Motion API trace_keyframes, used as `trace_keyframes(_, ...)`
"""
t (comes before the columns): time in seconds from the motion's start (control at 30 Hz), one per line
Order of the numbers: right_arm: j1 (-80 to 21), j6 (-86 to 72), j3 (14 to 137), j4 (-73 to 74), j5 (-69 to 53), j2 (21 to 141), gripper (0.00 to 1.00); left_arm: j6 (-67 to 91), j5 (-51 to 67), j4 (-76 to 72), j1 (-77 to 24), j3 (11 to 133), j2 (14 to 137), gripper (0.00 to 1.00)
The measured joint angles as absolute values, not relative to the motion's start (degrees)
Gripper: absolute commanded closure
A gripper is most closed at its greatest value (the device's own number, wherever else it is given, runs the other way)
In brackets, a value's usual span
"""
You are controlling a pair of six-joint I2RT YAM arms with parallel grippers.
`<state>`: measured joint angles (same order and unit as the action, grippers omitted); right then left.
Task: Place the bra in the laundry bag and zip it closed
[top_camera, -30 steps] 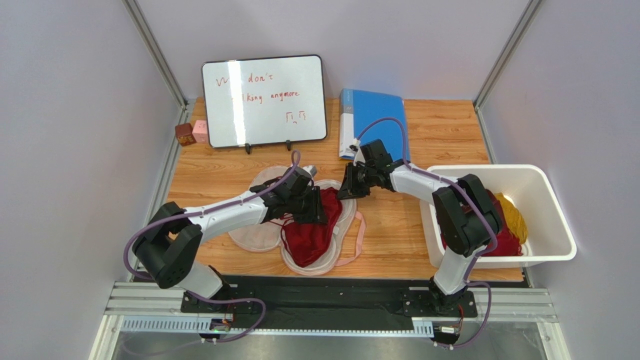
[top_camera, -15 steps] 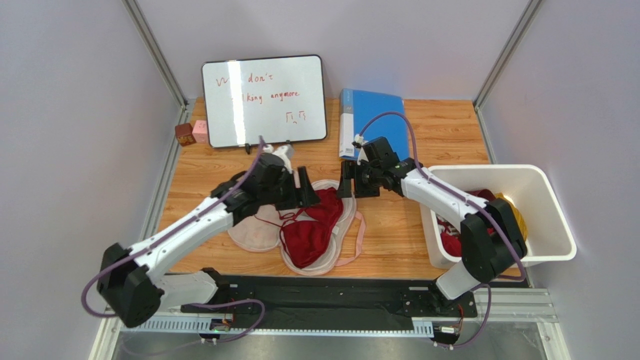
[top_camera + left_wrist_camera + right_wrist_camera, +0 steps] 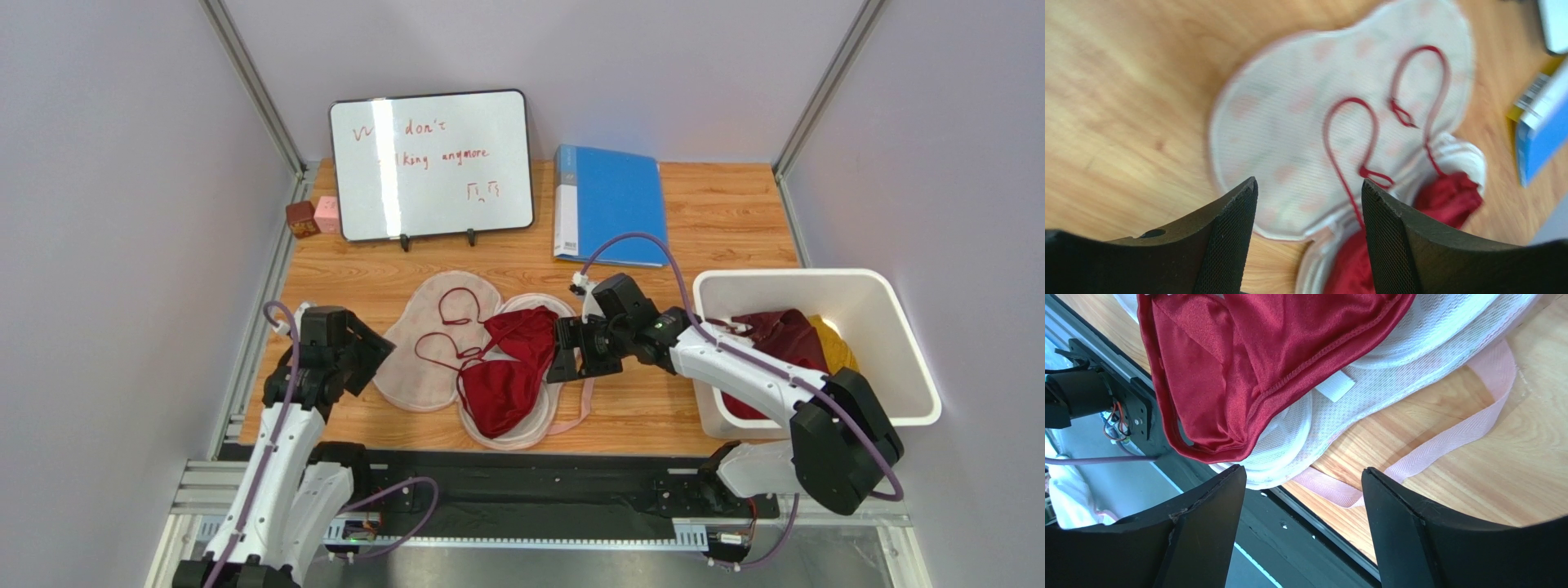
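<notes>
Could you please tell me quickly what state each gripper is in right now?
Left gripper: open, holding nothing.
Right gripper: open, holding nothing.

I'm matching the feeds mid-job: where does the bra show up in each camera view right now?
Top external: the bra lies mid-picture, its cups on the open laundry bag.
Left wrist: bra at lower right, beyond the bag's printed flap.
Right wrist: bra at upper left, on the bag's pale mesh lining.
Shared landmark: the laundry bag, seen in all three.
</notes>
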<state>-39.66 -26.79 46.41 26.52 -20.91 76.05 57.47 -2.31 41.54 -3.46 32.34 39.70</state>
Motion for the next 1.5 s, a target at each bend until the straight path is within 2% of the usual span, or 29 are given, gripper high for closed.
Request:
trace_keyframes(0.2,-39.6,-27.2,46.0,25.8,-22.8,73.6,0.25,61.2,-7.0,41.0,-0.8,27.5,50.5,0.31)
trace_keyframes(0.3,-39.6,-27.2,46.0,25.5,-23.4,72.2,0.26,62.1,-7.7,39.2,-0.7,25.2,53.3,0.38)
trace_keyframes(0.4,-39.6,-27.2,46.0,25.4,-23.7,72.0,0.25,62.8,-8.8,36.2,-0.6,24.8,54.6,0.53)
trace_keyframes(0.43,-39.6,-27.2,45.9,25.5,-23.7,72.0,0.25,63.0,-9.1,35.5,-0.6,24.8,55.2,0.61)
trace_keyframes(0.5,-39.6,-27.2,45.7,25.5,-23.7,72.0,0.25,63.2,-9.8,32.9,-0.6,24.6,56.3,0.67)
trace_keyframes(0.53,-39.6,-27.2,45.7,25.5,-23.7,72.0,0.25,63.2,-10.0,31.9,-0.6,24.4,56.7,0.81)
trace_keyframes(0.6,-39.4,-27.2,45.6,25.5,-23.6,71.9,0.25,63.1,-10.4,30.4,-0.6,24.0,56.8,0.98)
trace_keyframes(0.63,-39.3,-27.2,45.6,25.6,-23.6,71.9,0.25,62.9,-10.7,30.3,-0.6,24.0,56.9,1.00)
trace_keyframes(0.77,-39.0,-27.2,45.2,25.7,-23.6,71.9,0.25,61.1,-11.0,31.4,-0.6,24.0,54.8,1.00)
trace_keyframes(1.07,-35.8,-27.9,44.8,25.9,-25.5,72.0,0.25,52.3,-5.3,31.7,-3.9,28.8,36.3,1.00)
trace_keyframes(1.27,-32.2,-31.2,44.9,24.7,-29.1,75.8,0.30,48.8,-6.0,31.7,-18.1,31.9,33.7,1.00)
trace_keyframes(1.5,-29.1,-35.5,44.9,19.8,-34.4,83.0,0.35,46.5,-14.4,32.3,-38.9,33.4,34.3,1.00)
